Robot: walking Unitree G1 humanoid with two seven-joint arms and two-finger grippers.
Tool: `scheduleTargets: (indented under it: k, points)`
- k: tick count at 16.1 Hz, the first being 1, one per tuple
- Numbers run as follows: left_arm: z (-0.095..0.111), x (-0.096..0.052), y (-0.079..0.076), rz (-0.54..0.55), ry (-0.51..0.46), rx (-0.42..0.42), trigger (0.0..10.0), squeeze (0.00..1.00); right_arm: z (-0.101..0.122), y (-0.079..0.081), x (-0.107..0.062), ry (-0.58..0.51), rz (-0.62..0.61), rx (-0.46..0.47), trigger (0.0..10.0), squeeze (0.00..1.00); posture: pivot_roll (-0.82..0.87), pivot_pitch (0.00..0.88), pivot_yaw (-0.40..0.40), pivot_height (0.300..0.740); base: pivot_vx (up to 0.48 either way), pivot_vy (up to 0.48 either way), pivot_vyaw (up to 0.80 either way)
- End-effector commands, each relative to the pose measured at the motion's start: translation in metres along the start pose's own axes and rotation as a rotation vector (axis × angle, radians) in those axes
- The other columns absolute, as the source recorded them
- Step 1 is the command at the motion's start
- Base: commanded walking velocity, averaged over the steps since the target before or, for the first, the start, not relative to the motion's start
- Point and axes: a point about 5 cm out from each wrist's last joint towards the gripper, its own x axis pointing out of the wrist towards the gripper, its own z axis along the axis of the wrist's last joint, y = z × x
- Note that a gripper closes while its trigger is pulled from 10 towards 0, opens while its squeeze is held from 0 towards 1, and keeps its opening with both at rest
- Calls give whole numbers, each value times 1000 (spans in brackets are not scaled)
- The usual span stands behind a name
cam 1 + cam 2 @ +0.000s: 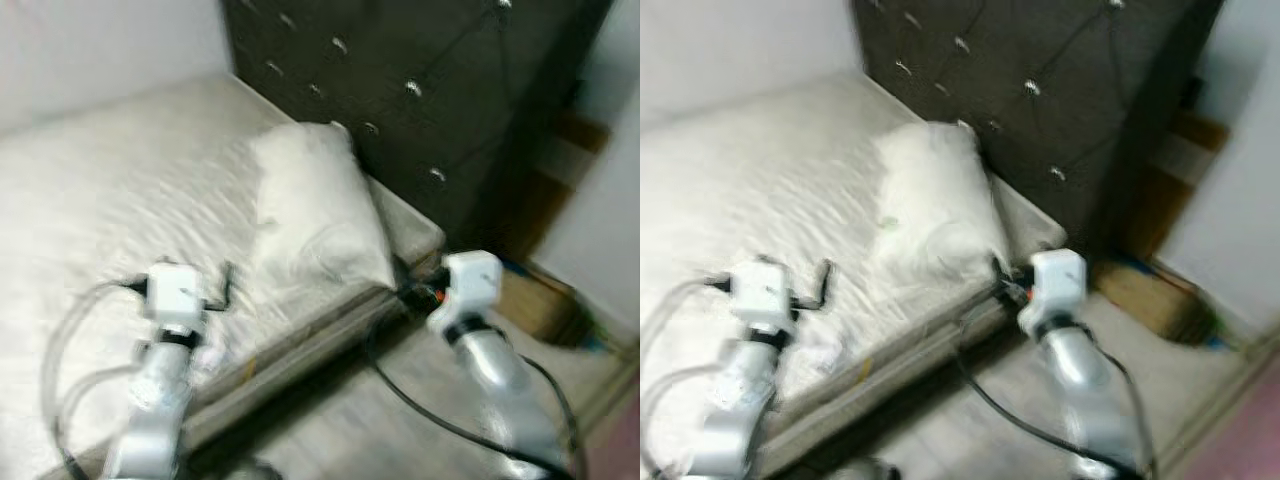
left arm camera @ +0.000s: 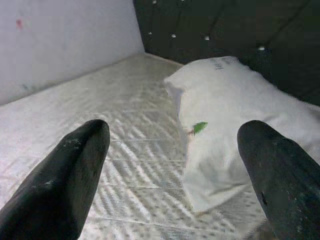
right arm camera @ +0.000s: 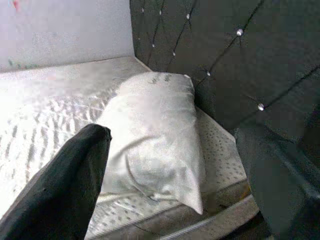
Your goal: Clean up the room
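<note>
The pillow [image 1: 315, 205] lies lengthwise along the mattress's [image 1: 100, 190] headboard edge, ahead of both spread-fingered, empty grippers, left gripper [image 2: 175, 165] nearer.

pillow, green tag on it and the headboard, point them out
pillow [image 1: 310, 200], left eye view, middle of its white cover
green tag [image 2: 199, 127], left wrist view, on the tag itself
headboard [image 3: 225, 55], right wrist view, dark tufted panel

A white pillow [image 1: 315, 205] lies on the bare mattress [image 1: 110, 190], its far end against the dark tufted headboard [image 1: 400, 70]. It is rumpled, with a small green scrap [image 2: 199, 128] on its side.
</note>
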Motion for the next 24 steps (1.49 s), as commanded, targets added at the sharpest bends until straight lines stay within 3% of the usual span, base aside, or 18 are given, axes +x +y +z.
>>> scheduleTargets:
  k: [1,2,7,8,20,24]
  points:
    - [3,1,2,-19,-11,1,10000,0,1,0,2,0,-8,1,10000,0,16,10,-11,740,0,0,800]
    - [5,0,-1,-60,-26,-40,10000,0,1,1,2,-2,0,-5,10000,0,16,13,-12,740,0,0,794]
    - [4,-3,-2,-74,-23,-65,10000,0,2,0,5,-5,6,13,10000,0,18,12,-21,740,0,0,156]
    - [4,-3,-3,-82,-27,-64,10000,71,1,1,4,-3,11,14,10000,0,17,12,-21,740,0,0,0]
    - [3,-3,-5,-91,-21,-70,10000,20,1,1,5,-1,33,3,10000,0,13,1,-27,740,321,0,0]
    - [2,0,-1,-30,-10,-92,10000,0,2,3,7,-8,45,-16,10000,0,15,11,-28,740,0,0,511]
